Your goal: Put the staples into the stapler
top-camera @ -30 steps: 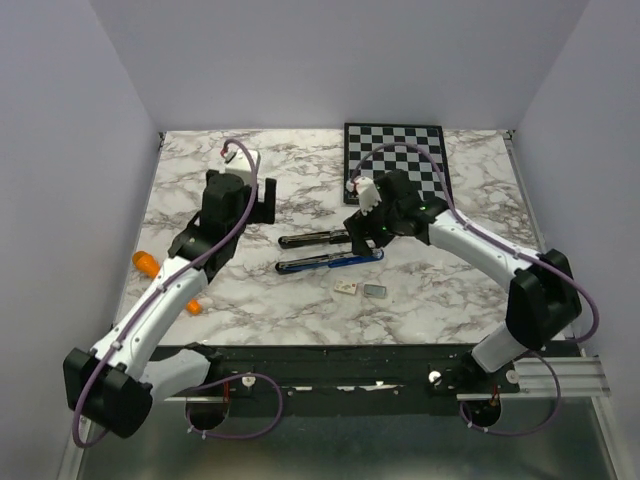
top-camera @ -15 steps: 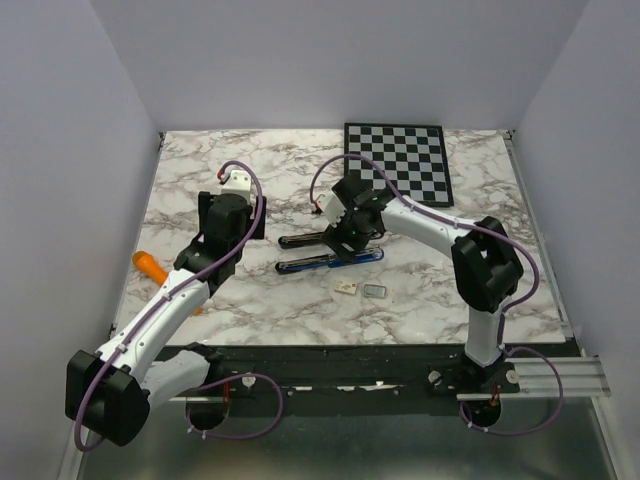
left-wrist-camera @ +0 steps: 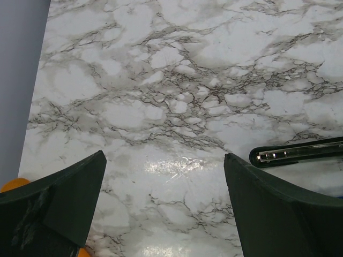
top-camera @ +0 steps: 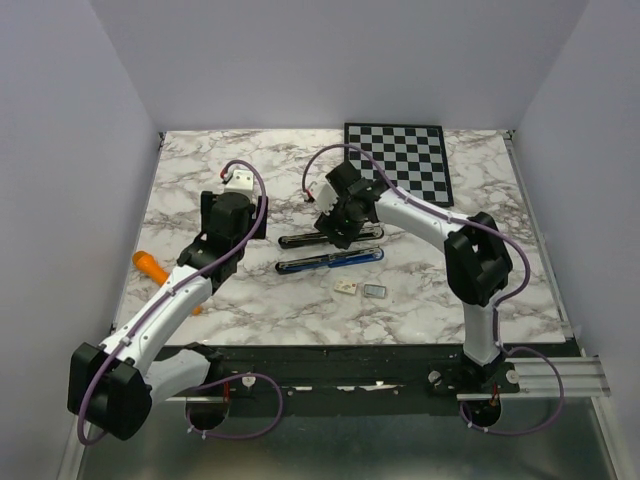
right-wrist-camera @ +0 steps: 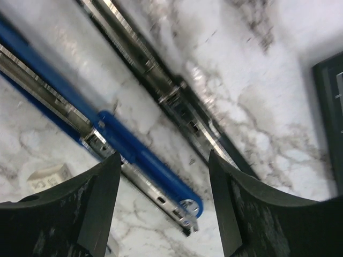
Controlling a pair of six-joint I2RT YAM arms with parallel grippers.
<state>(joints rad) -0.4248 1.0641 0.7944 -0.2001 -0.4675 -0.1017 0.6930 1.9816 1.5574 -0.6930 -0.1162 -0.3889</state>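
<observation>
Marble-print tabletop (top-camera: 260, 160), pale lilac walls (top-camera: 300, 60), checkerboard (top-camera: 400, 160) far right. Wide-spread left gripper (left-wrist-camera: 164, 160) over marble. The right gripper (right-wrist-camera: 163, 158), jaws apart, hangs above black stapler (top-camera: 292, 241).

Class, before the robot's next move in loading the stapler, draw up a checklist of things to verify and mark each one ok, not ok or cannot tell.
1. Staples lie free on the table beside the white box: ok.
2. Blue stapler lies open, metal channel showing: ok.
3. Right gripper open and empty: ok.
4. Right gripper above the staples: not ok; it hangs over the black stapler.
5. Left gripper open and empty: ok.
6. Channel free of old staples: cannot tell.
</observation>
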